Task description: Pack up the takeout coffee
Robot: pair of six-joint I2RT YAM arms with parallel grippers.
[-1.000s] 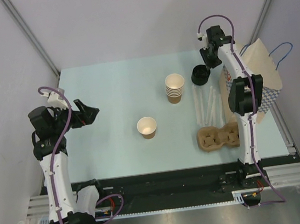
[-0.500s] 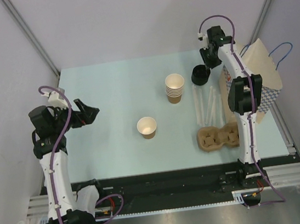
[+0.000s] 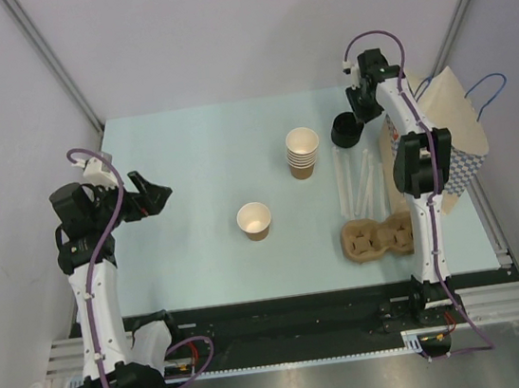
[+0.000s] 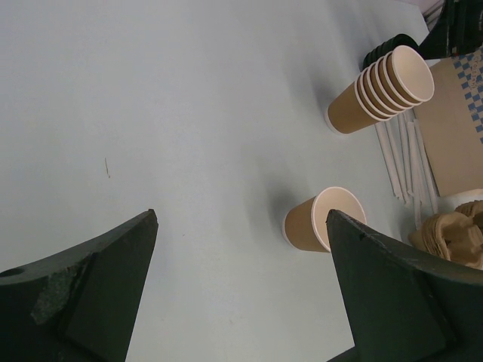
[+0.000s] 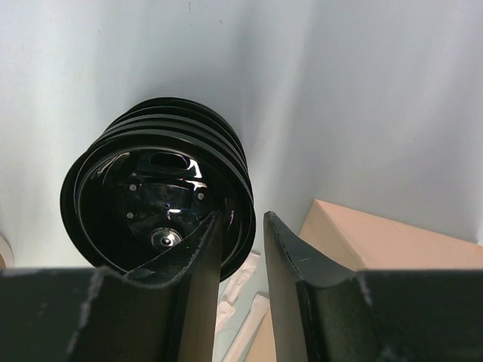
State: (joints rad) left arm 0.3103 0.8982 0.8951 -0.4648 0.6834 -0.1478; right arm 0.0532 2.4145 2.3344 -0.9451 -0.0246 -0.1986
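Note:
No cup with a lid on it shows in any view. A single lidless tan cup [image 3: 254, 220] stands mid-table and also shows in the left wrist view [image 4: 306, 222]. A stack of black lids [image 3: 346, 130] lies at the back right, seen hollow side up in the right wrist view [image 5: 162, 188]. My right gripper [image 3: 356, 114] [image 5: 241, 215] is at that stack with its jaws a narrow gap apart. One finger is inside the top lid and the other outside its rim, with a sliver of table showing between rim and outer finger. My left gripper [image 3: 156, 196] [image 4: 240, 215] is wide open and empty at the left.
A stack of lidless tan cups [image 3: 303, 153] [image 4: 377, 94] stands left of the lids. Wrapped straws [image 3: 358, 181] [image 4: 407, 158] lie beside a paper bag [image 3: 452, 130] [image 5: 377, 241] at the right edge. A cardboard cup carrier [image 3: 377, 238] [image 4: 453, 230] lies near the front right.
My right wrist has dipped slightly over the lid stack. The left arm and the cups have not moved.

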